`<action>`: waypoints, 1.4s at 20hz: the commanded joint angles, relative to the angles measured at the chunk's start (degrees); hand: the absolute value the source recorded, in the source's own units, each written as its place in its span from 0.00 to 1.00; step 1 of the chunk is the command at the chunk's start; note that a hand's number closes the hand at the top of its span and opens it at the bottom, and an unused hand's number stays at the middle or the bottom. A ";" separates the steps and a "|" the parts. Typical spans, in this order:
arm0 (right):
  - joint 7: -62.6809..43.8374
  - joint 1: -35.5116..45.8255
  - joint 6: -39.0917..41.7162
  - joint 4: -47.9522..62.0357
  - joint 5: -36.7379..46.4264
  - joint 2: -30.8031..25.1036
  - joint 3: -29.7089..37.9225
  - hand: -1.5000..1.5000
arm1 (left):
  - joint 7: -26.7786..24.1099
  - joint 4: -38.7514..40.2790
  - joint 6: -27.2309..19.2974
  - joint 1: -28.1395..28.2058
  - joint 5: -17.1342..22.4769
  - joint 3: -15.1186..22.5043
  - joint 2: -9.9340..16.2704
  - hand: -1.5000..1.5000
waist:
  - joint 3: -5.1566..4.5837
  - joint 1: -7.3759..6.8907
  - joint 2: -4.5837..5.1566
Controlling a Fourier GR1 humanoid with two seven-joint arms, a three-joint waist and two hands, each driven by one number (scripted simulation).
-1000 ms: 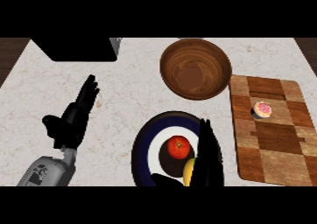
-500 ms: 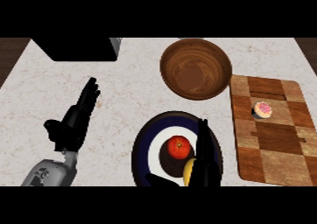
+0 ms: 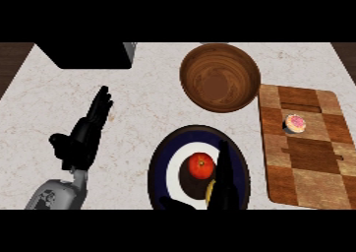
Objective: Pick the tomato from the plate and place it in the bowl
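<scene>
The robot's left hand (image 3: 84,135) rests open at the view's left, fingers straight and pointing up, grey forearm below; its right hand (image 3: 223,184) extends straight fingers upward from the lower edge.

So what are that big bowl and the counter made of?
The bowl looks like wood, brown with darker grain rings and a dull sheen. The counter looks like pale stone, perhaps marble: fine grey veining, smooth finish. Neither is certain from looks alone.
</scene>
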State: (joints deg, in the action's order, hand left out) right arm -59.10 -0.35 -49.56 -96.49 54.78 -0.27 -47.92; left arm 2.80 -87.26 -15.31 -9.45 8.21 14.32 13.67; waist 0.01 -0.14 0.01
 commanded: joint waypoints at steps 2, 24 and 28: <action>-4.43 5.02 -6.21 4.12 -4.53 0.25 1.56 0.00 | -1.30 3.20 2.36 -1.72 0.15 -2.34 -0.49 0.50 | -0.02 0.05 0.06; 4.09 8.88 -1.47 20.92 -12.45 0.26 0.42 1.00 | -1.43 -1.02 4.43 4.26 -5.83 -2.83 -4.98 0.50 | -0.01 -0.30 -0.01; 5.30 8.79 1.30 22.64 -10.15 0.26 -2.52 1.00 | 1.73 1.25 7.98 -2.22 -2.35 -8.14 -1.76 0.50 | -0.03 0.05 0.02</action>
State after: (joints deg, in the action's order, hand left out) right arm -54.21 9.33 -51.73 -76.20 43.80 -0.21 -46.76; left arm 3.92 -87.15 -10.01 -9.41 3.89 9.00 10.00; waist -0.34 -0.18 -0.51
